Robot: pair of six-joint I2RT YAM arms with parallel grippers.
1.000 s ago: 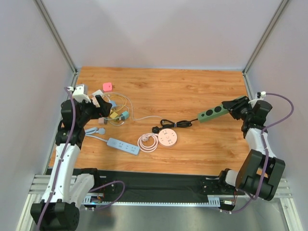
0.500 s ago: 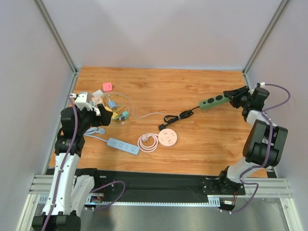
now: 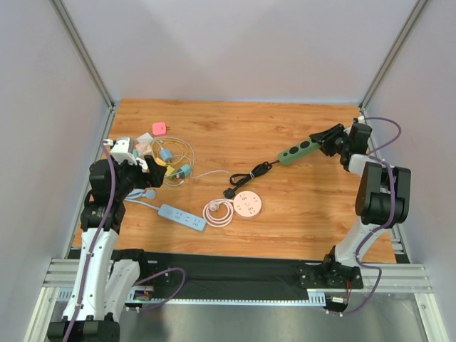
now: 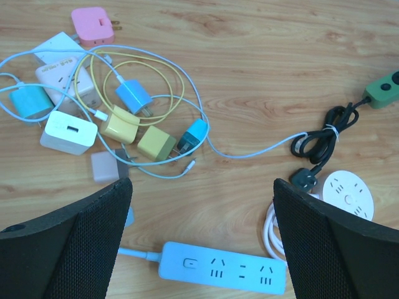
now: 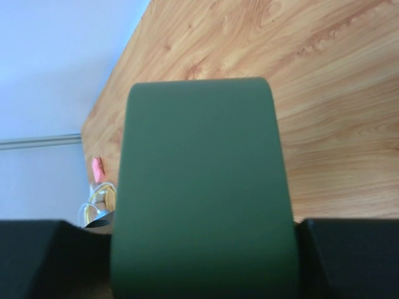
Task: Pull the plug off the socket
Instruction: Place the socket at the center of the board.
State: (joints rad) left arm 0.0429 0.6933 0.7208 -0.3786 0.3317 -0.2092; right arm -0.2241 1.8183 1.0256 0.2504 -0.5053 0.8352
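Sockets of three kinds are counted on the wooden bench point(image 3: 235, 128): one long green plastic power strip point(image 3: 299, 149), one long pale blue power strip point(image 3: 182, 216) and one round white socket disc point(image 3: 248, 204).

The green power strip is gripped at its end by the right claw point(image 3: 329, 139) at the upper right of the top view. In the right wrist view its green body point(image 5: 202, 174) fills the middle of the frame, pinched between the two black fingers. From its other end a black cord, tied into one bundle point(image 3: 258, 169), runs down toward the centre. The cord ends in one black plug point(image 3: 230, 192).

That plug lies on the bench just beside the upper left edge of the round socket disc, out of its holes. One coil of white cable point(image 3: 217, 211) lies against the left side of the disc, with the blue strip further left.

The left claw point(image 3: 151, 171) is spread wide with nothing between its fingers, held above the left side of the bench. In the left wrist view ten small charger blocks point(image 4: 120, 124) are counted in a heap at the upper left: one pink, three whitish, three blue or teal, two yellow and one lilac. They are tangled with one yellow cable and several pale ones.
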